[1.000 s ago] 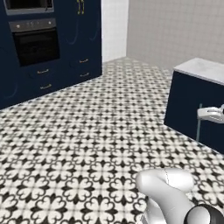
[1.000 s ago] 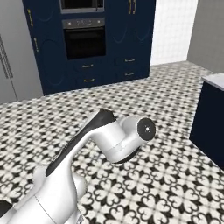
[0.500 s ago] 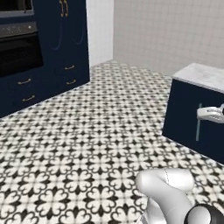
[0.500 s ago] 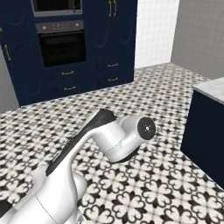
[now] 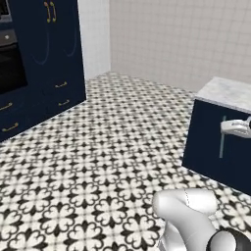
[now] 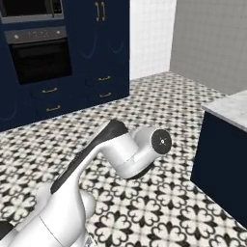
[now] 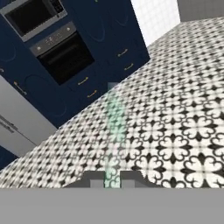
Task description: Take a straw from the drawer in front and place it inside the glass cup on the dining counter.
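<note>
we carry the straw clamped between our jaws, hanging upright over the patterned floor — held low for the drive toward the dining counter at right.

1. Lighting is flat and even across all three views, no obvious lamp or window to blame.
2. Shadows are super soft; the patterned floor barely darkens under the arm.
3. No glare, though the navy cabinets carry faint curved sheen marks.
4. The hand view is the mushy one: floor tiles smear toward the near edge, and the straw looks pale, see-through and fuzzy.
5. Base views stay fairly crisp, just low-res.
</note>
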Robot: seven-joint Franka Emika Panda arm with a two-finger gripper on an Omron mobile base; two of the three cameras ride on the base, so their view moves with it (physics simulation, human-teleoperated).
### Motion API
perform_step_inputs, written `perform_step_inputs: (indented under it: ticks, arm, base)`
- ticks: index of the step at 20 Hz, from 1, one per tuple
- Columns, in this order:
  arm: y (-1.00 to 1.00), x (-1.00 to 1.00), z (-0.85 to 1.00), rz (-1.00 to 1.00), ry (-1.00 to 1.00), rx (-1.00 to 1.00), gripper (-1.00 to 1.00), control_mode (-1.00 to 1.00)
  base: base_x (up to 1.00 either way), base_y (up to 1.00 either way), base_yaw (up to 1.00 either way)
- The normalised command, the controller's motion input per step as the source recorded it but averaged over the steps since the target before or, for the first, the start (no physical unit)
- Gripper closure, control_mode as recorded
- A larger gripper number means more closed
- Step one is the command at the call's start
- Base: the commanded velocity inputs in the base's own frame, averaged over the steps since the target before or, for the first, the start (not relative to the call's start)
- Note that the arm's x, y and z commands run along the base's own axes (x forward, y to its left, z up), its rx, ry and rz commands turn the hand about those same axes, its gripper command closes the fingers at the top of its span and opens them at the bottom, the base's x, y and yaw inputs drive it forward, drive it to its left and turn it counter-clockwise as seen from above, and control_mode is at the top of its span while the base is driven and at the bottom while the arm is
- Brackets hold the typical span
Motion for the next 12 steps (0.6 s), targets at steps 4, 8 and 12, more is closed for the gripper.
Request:
perform_step_inputs:
  ticks: [4, 8, 12]
  arm:
    - [0.00, 0.00, 0.00, 0.00, 0.00, 0.00, 1.00, 1.00]
    - [0.00, 0.00, 0.00, 0.00, 0.00, 0.00, 1.00, 1.00]
    - [0.00, 0.00, 0.00, 0.00, 0.00, 0.00, 1.00, 1.00]
  base:
    - [1.00, 0.22, -0.26]
    - [1.00, 0.34, -0.26]
    - [1.00, 0.29, -0.25]
